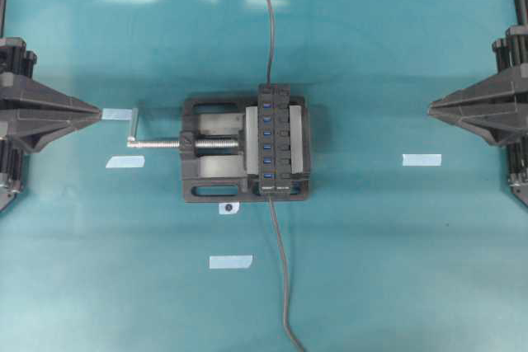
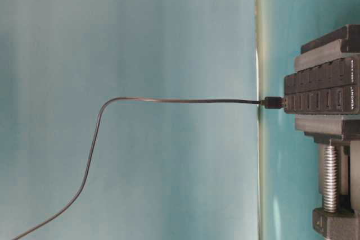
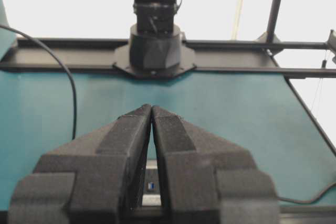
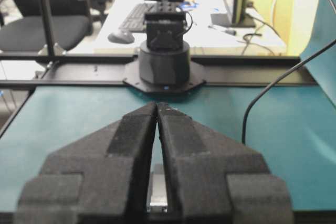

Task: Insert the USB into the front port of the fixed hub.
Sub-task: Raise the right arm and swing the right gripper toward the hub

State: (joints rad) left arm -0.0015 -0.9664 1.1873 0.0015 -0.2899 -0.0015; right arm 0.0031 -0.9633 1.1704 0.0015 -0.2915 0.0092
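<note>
The fixed hub [image 1: 275, 139], a narrow black strip with blue ports, stands clamped in a black vise [image 1: 210, 179] at mid-table. The USB [image 1: 270, 199] sits at the hub's far end, and its thin grey cable [image 1: 282, 278] trails toward the back. In the table-level view the plug [image 2: 274, 103] butts straight against the hub's end face [image 2: 323, 95], with nothing holding it. My left gripper [image 1: 99, 111] is pulled back at the left edge, shut and empty [image 3: 151, 107]. My right gripper [image 1: 431, 108] is drawn back on the right, its tips also together on nothing [image 4: 157, 104].
The vise's silver screw handle [image 1: 136, 131] sticks out to the left. A second cable [image 1: 269, 22] leaves the hub's near end toward the near table edge. Several pale tape strips [image 1: 421, 159] lie on the teal mat. Each wrist view shows the opposite arm's base [image 3: 155, 51].
</note>
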